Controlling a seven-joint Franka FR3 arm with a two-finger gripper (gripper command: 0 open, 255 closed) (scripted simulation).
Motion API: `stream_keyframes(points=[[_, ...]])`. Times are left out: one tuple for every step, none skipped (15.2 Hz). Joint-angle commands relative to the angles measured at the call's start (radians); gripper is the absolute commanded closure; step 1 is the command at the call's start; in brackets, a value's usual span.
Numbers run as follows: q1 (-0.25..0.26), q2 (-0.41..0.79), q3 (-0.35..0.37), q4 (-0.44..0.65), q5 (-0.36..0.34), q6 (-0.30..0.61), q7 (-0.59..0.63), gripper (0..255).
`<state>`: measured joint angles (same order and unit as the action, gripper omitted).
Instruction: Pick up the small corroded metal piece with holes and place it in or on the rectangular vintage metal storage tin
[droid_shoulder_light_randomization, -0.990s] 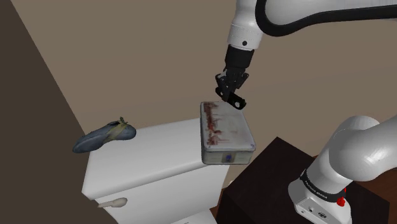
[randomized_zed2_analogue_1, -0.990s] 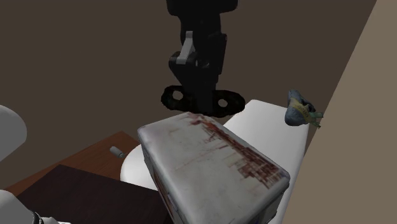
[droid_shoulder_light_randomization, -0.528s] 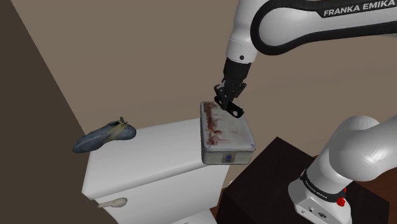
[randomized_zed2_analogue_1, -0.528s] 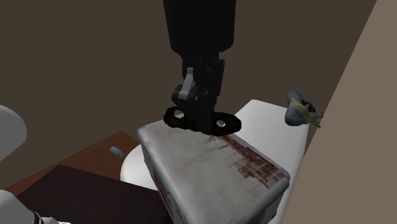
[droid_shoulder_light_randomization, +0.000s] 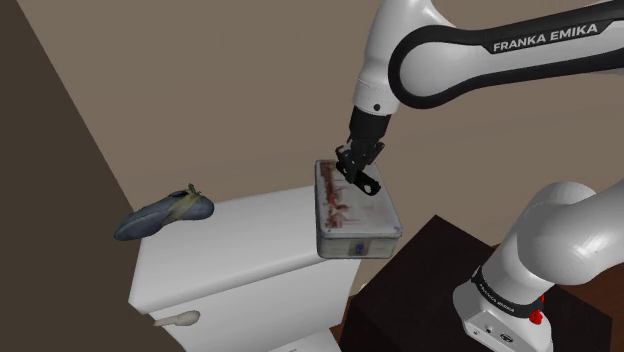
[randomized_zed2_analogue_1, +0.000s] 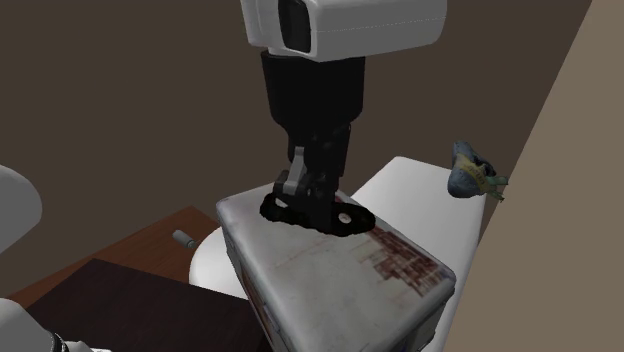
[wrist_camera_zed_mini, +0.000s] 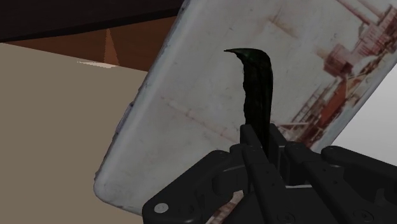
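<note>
A rectangular whitish tin (droid_shoulder_light_randomization: 357, 222) with rusty red stains stands on the near corner of a white cabinet (droid_shoulder_light_randomization: 230, 250). My gripper (droid_shoulder_light_randomization: 358, 176) is right over its lid, shut on a small dark flat metal piece (randomized_zed2_analogue_1: 318, 212) with a hole at each end. In the second exterior view the piece lies level against the far part of the tin lid (randomized_zed2_analogue_1: 340, 265), seemingly touching it. The wrist view shows the piece (wrist_camera_zed_mini: 256, 86) edge-on, sticking out from between my fingers (wrist_camera_zed_mini: 248, 153) over the stained lid (wrist_camera_zed_mini: 203, 102).
A blue-grey shoe-like object (droid_shoulder_light_randomization: 165, 215) lies on the cabinet's far end by the tan wall, also seen as (randomized_zed2_analogue_1: 468, 172). The dark wooden stand (droid_shoulder_light_randomization: 420, 290) is below the tin. A small pale object (droid_shoulder_light_randomization: 178, 320) juts from the cabinet front.
The gripper has come down with the metal piece, from well above the tin to the lid's surface. The tin and the shoe-like object have not moved.
</note>
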<state>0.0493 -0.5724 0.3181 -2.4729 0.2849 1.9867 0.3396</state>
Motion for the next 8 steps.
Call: stream_keyframes(points=[[0.000, 0.000, 0.000, -0.001, 0.000, 0.001, 0.000, 255], [0.000, 0.000, 0.000, -0.001, 0.000, 0.001, 0.000, 255], [0.000, 0.000, 0.000, -0.001, 0.000, 0.001, 0.000, 255], [0.000, 0.000, 0.000, -0.001, 0.000, 0.001, 0.000, 255], [0.000, 0.000, 0.000, -0.001, 0.000, 0.001, 0.000, 0], [0.000, 0.000, 0.000, -0.001, 0.000, 0.001, 0.000, 0], [0.000, 0.000, 0.000, -0.001, 0.000, 0.001, 0.000, 0], [0.000, 0.000, 0.000, -0.001, 0.000, 0.001, 0.000, 0]])
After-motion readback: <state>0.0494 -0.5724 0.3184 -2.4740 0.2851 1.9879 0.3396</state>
